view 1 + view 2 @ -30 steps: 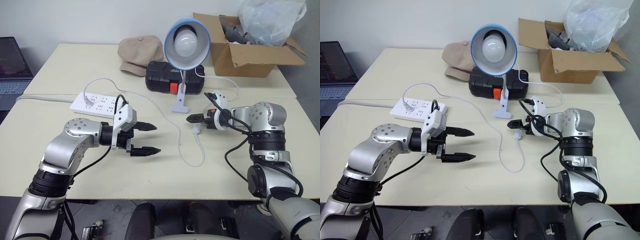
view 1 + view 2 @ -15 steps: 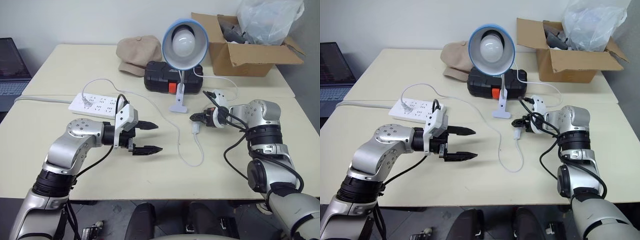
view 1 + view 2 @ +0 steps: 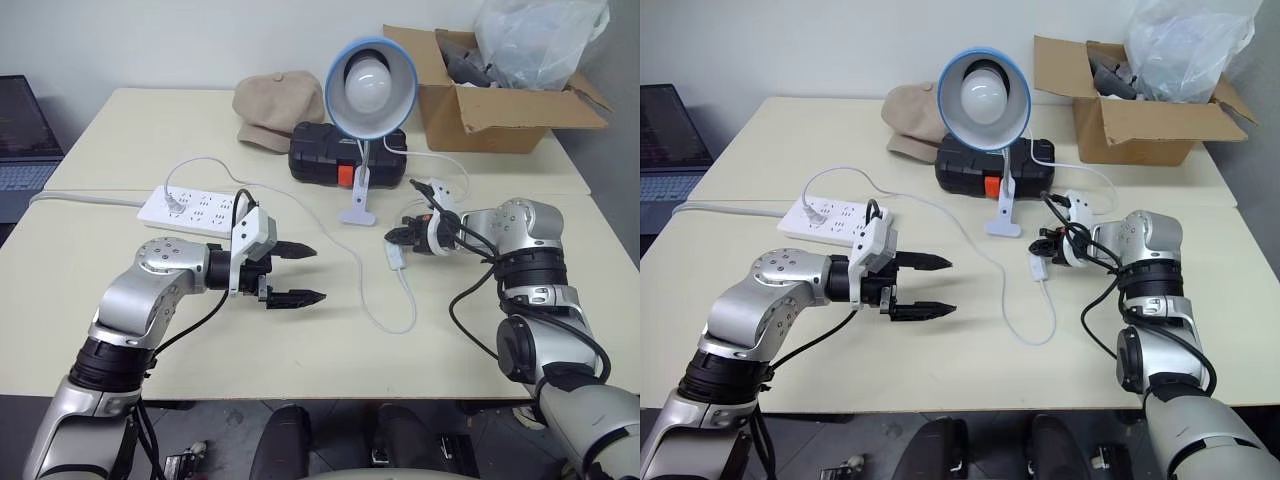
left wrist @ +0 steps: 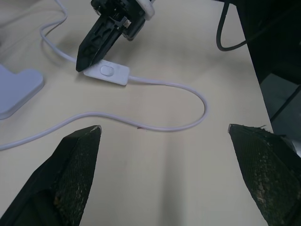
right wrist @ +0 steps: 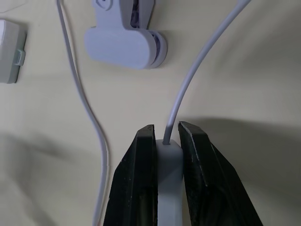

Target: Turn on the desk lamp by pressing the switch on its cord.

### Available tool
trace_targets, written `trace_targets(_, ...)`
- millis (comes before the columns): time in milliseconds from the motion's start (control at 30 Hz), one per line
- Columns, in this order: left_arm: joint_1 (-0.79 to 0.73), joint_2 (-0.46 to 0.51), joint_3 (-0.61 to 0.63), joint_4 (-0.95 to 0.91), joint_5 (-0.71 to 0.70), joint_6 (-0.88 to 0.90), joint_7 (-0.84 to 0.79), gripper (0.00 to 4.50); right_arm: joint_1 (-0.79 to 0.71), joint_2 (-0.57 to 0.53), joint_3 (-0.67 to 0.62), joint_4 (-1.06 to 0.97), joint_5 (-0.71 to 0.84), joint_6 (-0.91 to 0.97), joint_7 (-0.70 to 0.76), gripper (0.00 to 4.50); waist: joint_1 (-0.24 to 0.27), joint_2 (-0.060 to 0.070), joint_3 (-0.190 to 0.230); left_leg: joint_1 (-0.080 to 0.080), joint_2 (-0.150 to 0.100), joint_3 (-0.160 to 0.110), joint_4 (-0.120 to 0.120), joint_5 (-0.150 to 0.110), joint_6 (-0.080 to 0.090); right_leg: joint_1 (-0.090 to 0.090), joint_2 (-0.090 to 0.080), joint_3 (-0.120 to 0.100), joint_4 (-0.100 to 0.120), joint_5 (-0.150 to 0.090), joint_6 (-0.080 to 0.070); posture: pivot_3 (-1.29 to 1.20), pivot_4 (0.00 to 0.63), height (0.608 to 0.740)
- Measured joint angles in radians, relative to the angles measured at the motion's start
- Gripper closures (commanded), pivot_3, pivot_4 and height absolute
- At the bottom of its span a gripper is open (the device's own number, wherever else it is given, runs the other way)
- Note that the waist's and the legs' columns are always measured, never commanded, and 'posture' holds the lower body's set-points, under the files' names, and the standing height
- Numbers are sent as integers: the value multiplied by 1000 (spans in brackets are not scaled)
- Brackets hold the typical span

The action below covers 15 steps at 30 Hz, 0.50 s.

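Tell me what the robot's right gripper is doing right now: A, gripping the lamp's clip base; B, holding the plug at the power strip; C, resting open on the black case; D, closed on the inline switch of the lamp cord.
D: in the right wrist view the right gripper's two black fingers clamp the white switch where the cord enters it.

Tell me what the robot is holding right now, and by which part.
The right gripper pinches the switch by its long sides, near the cord end. The left gripper is open, holding nothing.
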State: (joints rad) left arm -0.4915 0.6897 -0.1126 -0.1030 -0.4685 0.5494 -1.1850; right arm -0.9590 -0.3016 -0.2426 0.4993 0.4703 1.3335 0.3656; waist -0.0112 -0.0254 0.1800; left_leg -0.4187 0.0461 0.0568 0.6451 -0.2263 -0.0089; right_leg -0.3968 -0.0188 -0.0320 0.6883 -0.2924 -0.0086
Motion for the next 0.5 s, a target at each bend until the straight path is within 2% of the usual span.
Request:
trace_targets(100, -25, -18, 3, 10, -14, 23, 14, 0, 6, 1, -32, -55, 18, -4, -4, 4132, 0, 0, 0, -1, 0, 0, 0, 0, 0, -1, 0, 0, 0, 0, 0, 0, 150, 740)
trace_targets(200, -65, -53, 31, 31, -64, 85, 31, 0, 52, 33, -106, -193, 67, -34, -8, 4133, 2, 0, 0, -3, 0, -1, 0, 0, 0, -3, 0, 0, 1, 0, 0, 0, 150, 740)
trace_targets(233, -95, -81, 48, 43, -101, 131, 47, 0, 103, 62, -142, -297, 118, -60, 10, 4133, 3, 0, 0, -4, 0, -1, 0, 0, 0, -5, 0, 0, 2, 0, 0, 0, 150, 740)
trace_targets(500, -177, -164, 82, 98, -235, 313, 83, 0, 231, 88, -175, -568, 327, -26, 74, 4135, 0, 0, 0, -7, 0, 0, 1, 0, 0, -8, 0, 0, 5, 0, 0, 0, 150, 740)
